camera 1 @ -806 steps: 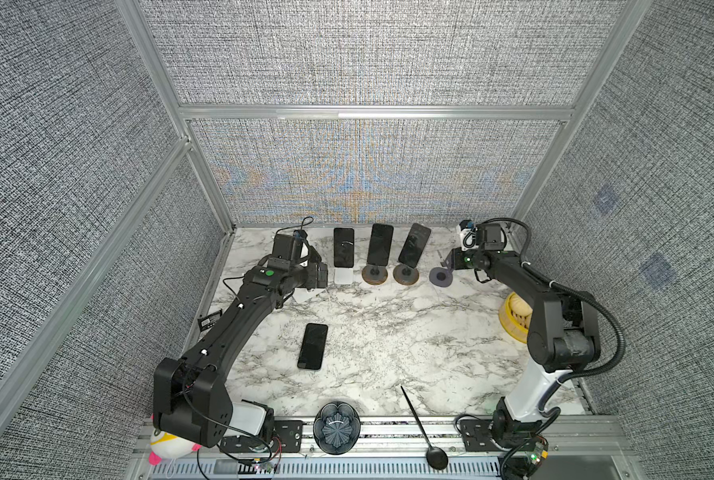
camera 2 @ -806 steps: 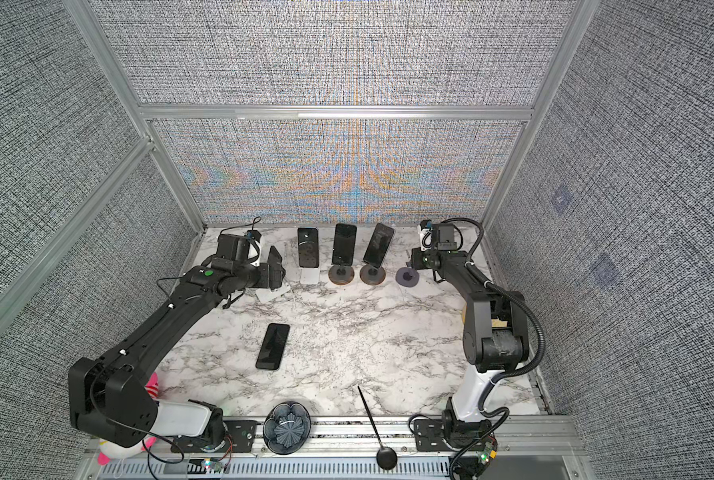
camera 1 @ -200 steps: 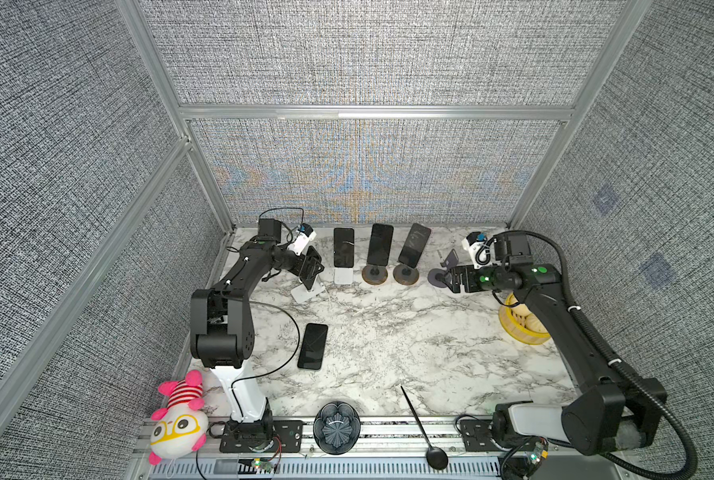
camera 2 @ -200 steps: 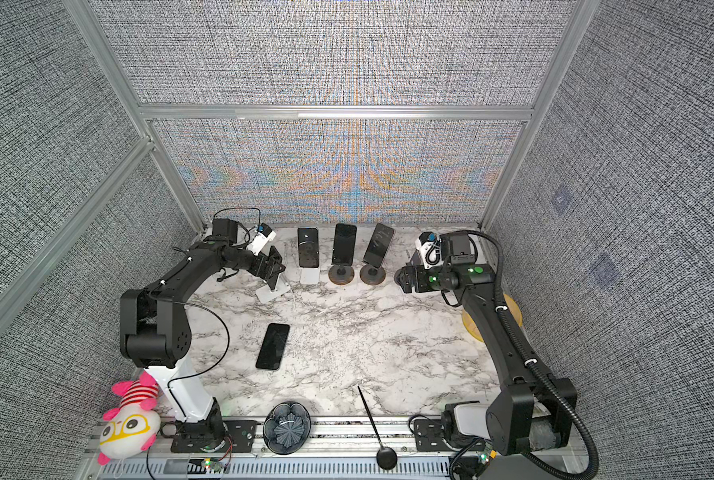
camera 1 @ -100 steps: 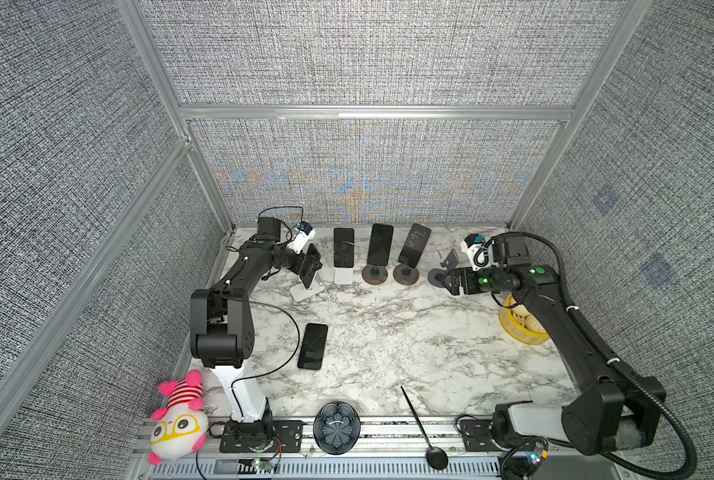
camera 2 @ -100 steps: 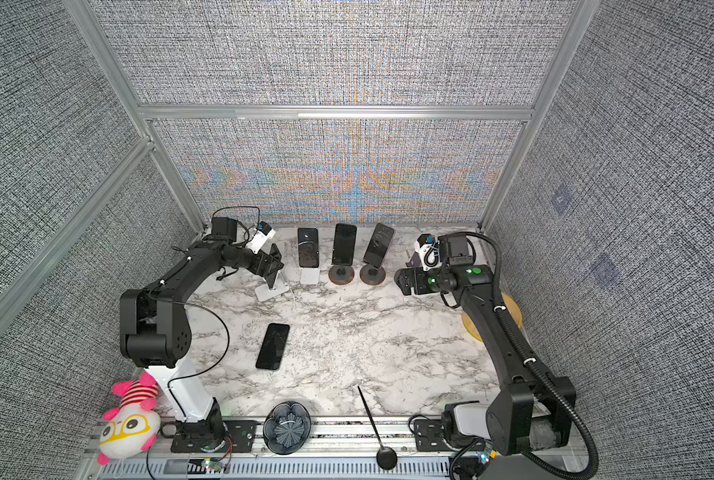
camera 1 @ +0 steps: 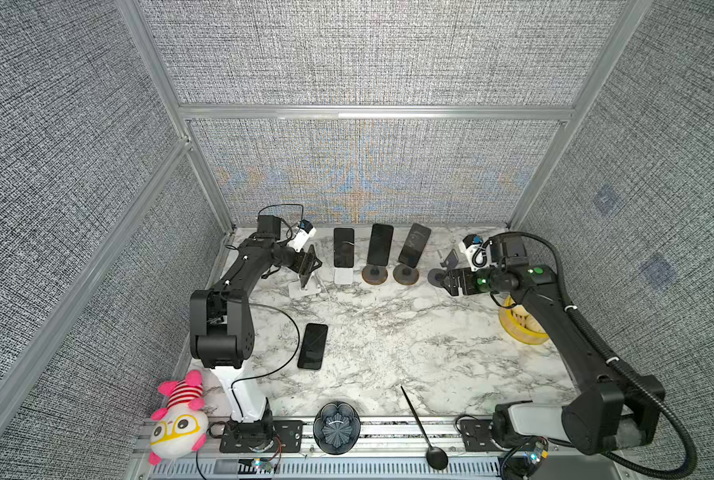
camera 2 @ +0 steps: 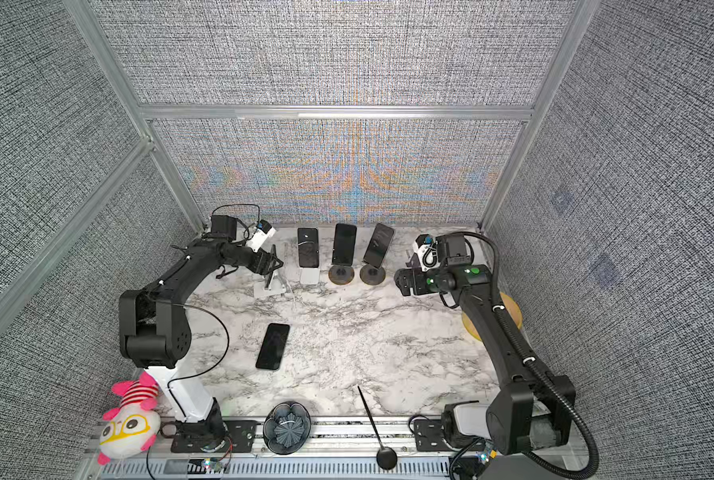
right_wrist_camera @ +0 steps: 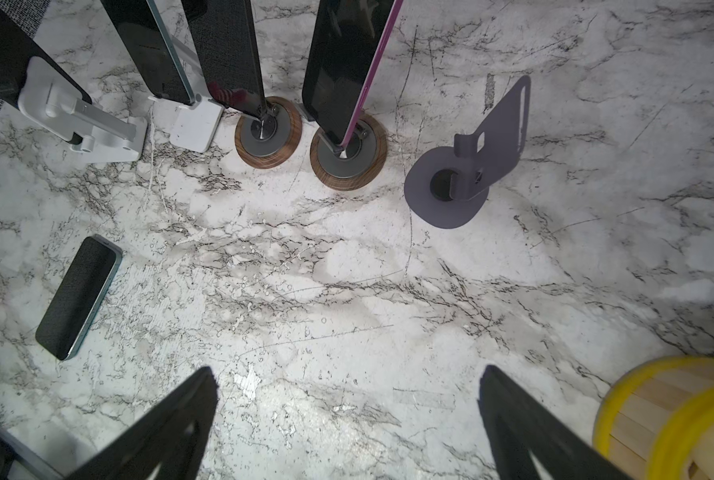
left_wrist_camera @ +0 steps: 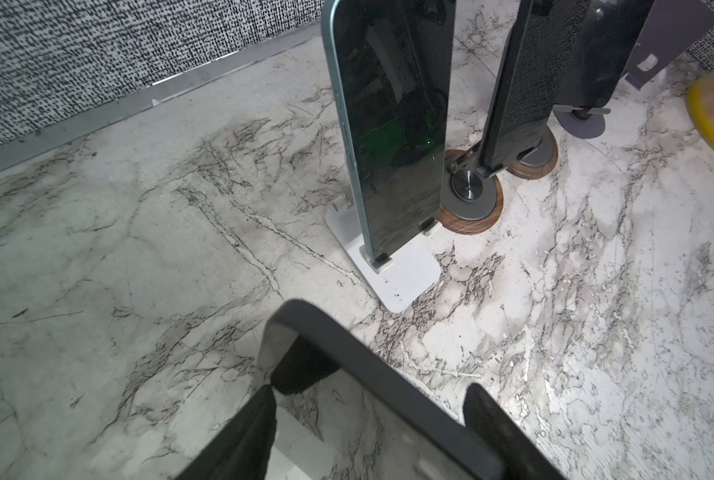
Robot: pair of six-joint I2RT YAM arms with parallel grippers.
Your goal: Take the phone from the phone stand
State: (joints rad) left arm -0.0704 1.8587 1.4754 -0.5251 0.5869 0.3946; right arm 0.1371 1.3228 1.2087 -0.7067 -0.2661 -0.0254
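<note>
At the row's left end a dark phone (camera 1: 308, 262) stands edge-on on a white phone stand (camera 1: 304, 289), also seen in a top view as the phone (camera 2: 270, 262) on the stand (camera 2: 269, 289). My left gripper (camera 1: 308, 268) is shut on this phone, one finger against each long edge. The left wrist view shows the phone (left_wrist_camera: 372, 361) between the fingers of the left gripper (left_wrist_camera: 370, 388), still low over its stand. My right gripper (camera 1: 451, 283) hangs open over bare marble beside an empty purple stand (camera 1: 440, 274). Nothing lies between the fingers of the right gripper (right_wrist_camera: 349, 372).
Three more phones (camera 1: 343, 247) (camera 1: 380, 245) (camera 1: 414, 246) stand in the back row on their stands. One phone (camera 1: 313, 345) lies flat mid-table. A yellow wooden bowl (camera 1: 521, 328) sits under the right arm. A dark bowl (camera 1: 336, 432), black spoon (camera 1: 419, 419) and plush toy (camera 1: 179, 419) line the front edge.
Over the last second the left jaws have narrowed onto the phone on the leftmost stand. The right gripper has stayed open near the purple stand.
</note>
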